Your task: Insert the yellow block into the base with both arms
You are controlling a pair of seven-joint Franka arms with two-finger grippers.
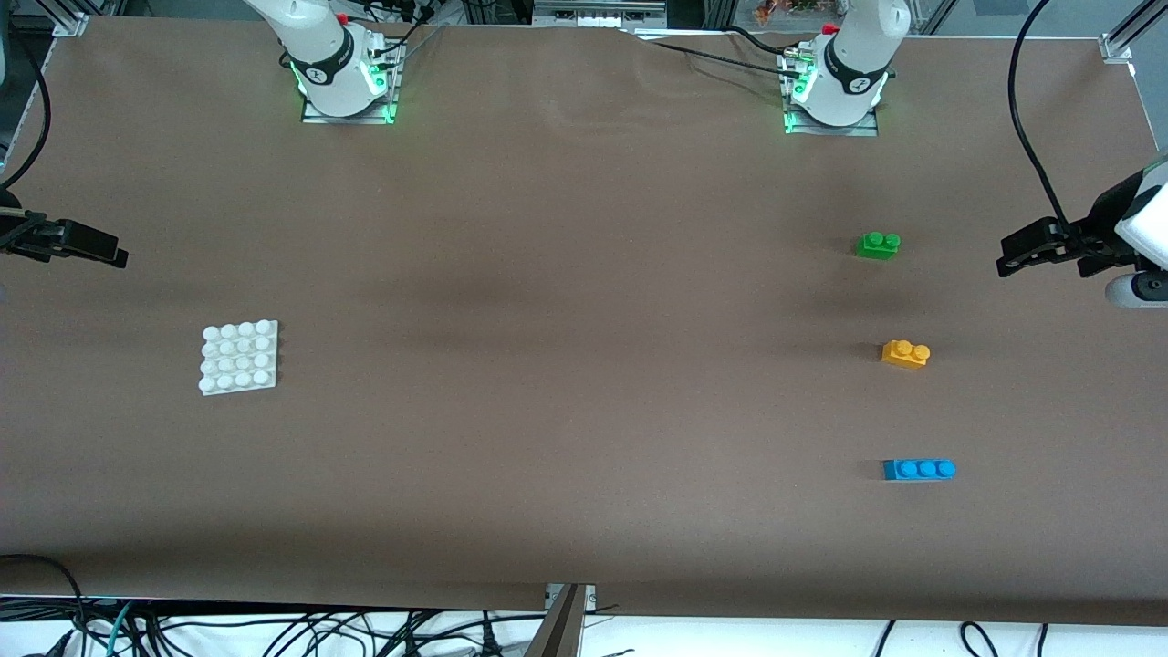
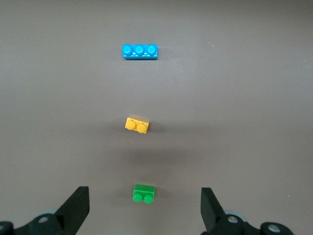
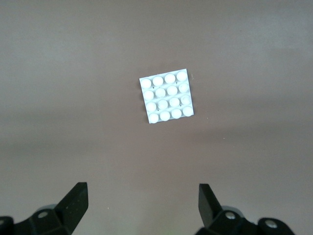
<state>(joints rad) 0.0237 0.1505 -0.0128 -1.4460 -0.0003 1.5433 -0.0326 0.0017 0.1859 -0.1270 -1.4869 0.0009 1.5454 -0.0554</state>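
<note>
The yellow block (image 1: 905, 353) sits on the brown worktop (image 1: 566, 274), toward the left arm's end. It lies between a green brick (image 1: 878, 245), which is farther from the front camera, and a long blue brick (image 1: 919, 469), which is nearer. None of the three touch. The base (image 1: 239, 357) is well apart from them, toward the right arm's end, lying flat with its studs up.

The left gripper (image 1: 1004, 260) hangs high above the worktop at the left arm's end, beside the green brick. Its jaws are wide and hold nothing. The right gripper (image 1: 120, 258) hangs high above the worktop at the right arm's end. Its jaws are wide too, and empty.

The yellow block looks small, light and hard. It will not bend or squash. Its sides look smooth, so it may slip or tip. I think the best hold is on its two long flat sides, low down, under the studs. The base looks light too, so it may slide when the block is pushed in.
</note>
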